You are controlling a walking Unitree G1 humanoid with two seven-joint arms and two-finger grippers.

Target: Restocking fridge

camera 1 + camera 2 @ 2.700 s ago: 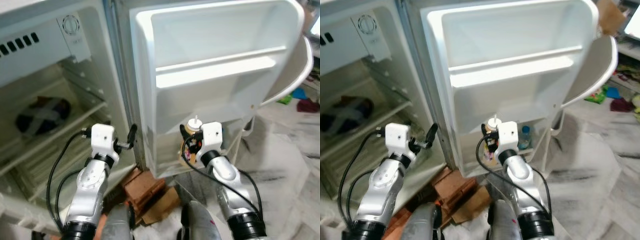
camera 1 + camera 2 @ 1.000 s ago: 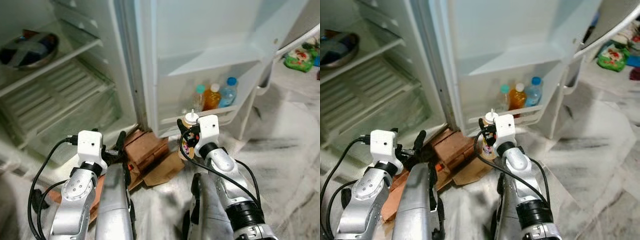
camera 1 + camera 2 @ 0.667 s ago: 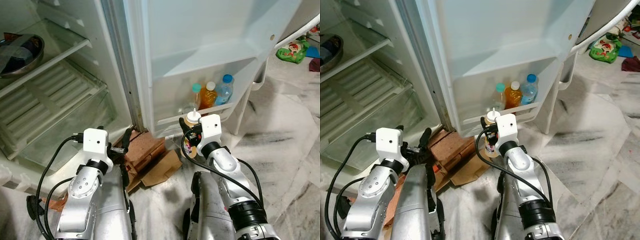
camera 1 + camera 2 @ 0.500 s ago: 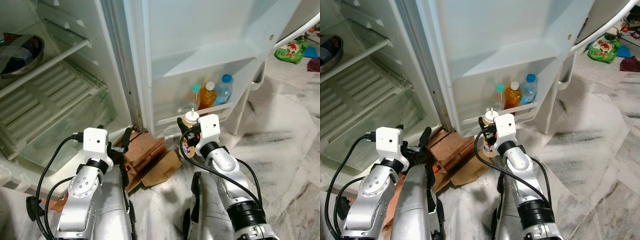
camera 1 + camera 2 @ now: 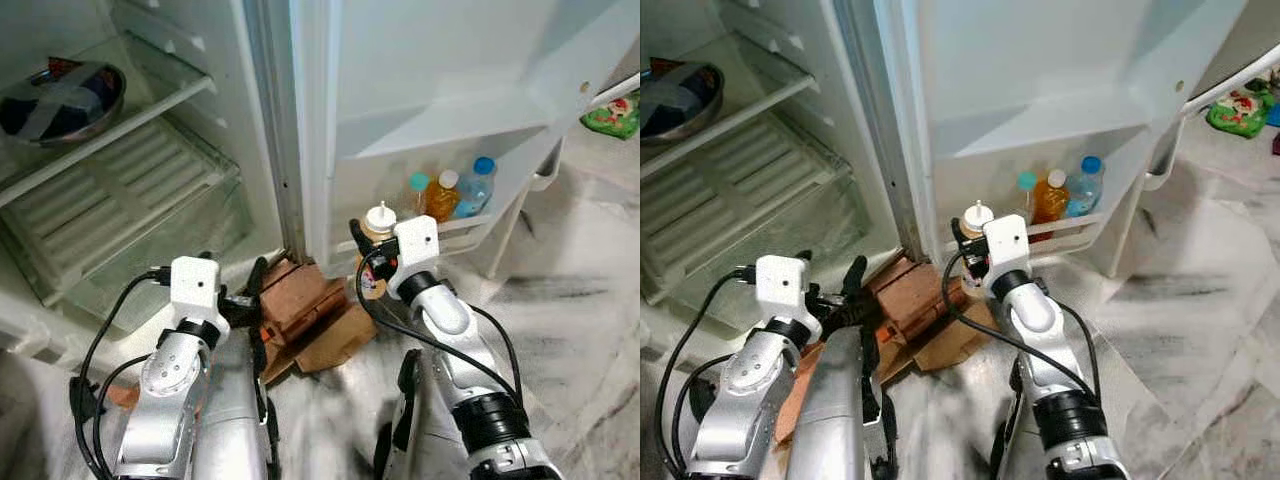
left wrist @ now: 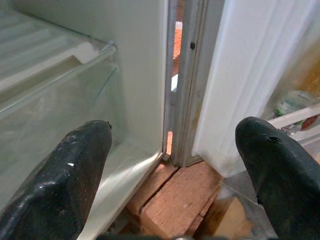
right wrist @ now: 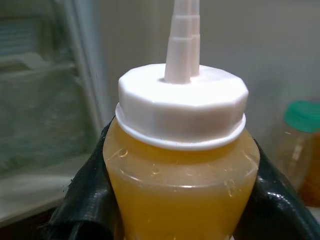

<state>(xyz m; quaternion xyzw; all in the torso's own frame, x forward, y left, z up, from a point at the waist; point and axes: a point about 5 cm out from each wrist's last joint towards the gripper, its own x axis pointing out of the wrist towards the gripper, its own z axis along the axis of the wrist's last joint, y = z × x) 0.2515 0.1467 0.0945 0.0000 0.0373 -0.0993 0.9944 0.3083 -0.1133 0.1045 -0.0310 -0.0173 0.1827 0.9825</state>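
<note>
My right gripper (image 5: 366, 264) is shut on a squeeze bottle (image 7: 182, 165) of amber liquid with a white nozzle cap (image 5: 377, 218). It holds the bottle upright, low in front of the open fridge door, just left of the door's bottom shelf (image 5: 470, 226). That shelf holds three bottles: one with a teal cap (image 5: 418, 183), an orange one (image 5: 441, 197) and a blue-capped one (image 5: 479, 181). My left gripper (image 6: 170, 175) is open with nothing between its fingers (image 5: 257, 275), low before the fridge's hinge post (image 6: 185, 85).
The fridge body stands open at the left, with a steel bowl (image 5: 58, 97) on a glass shelf and a clear drawer cover (image 5: 120, 195) below. Bricks (image 5: 303, 298) and cardboard (image 5: 335, 340) lie under the fridge's front edge. A green bag (image 5: 615, 110) lies far right on the marble floor.
The camera has shifted, so the door shelf sits further right in view. The right gripper with the squeeze bottle is lower and further left of the shelf bottles. The left gripper is still open but lower.
</note>
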